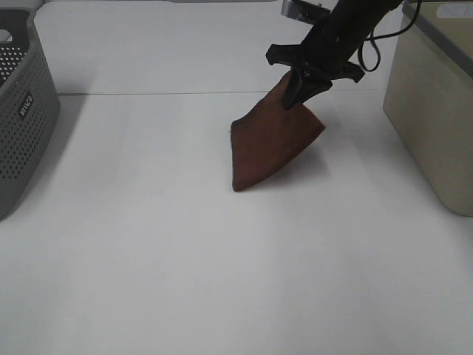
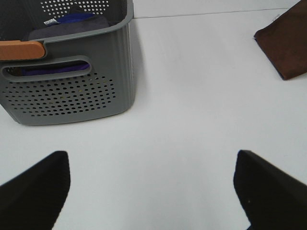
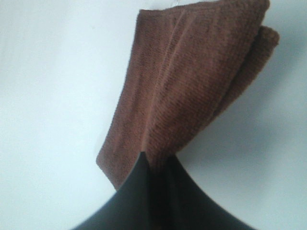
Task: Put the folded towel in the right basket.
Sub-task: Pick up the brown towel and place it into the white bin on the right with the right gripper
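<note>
Right end effector (image 1: 297, 96) pinched tight on folded towel (image 1: 270, 144) — brown, tilted; left end effector (image 2: 152, 191) agape

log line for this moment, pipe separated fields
right gripper: shut on brown towel at one corner | towel: hanging, not in beige basket | left gripper: open, holding nothing

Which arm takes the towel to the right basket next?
Right. The right gripper is shut on the towel, close to the beige basket; the left gripper sits open by the grey basket.
</note>
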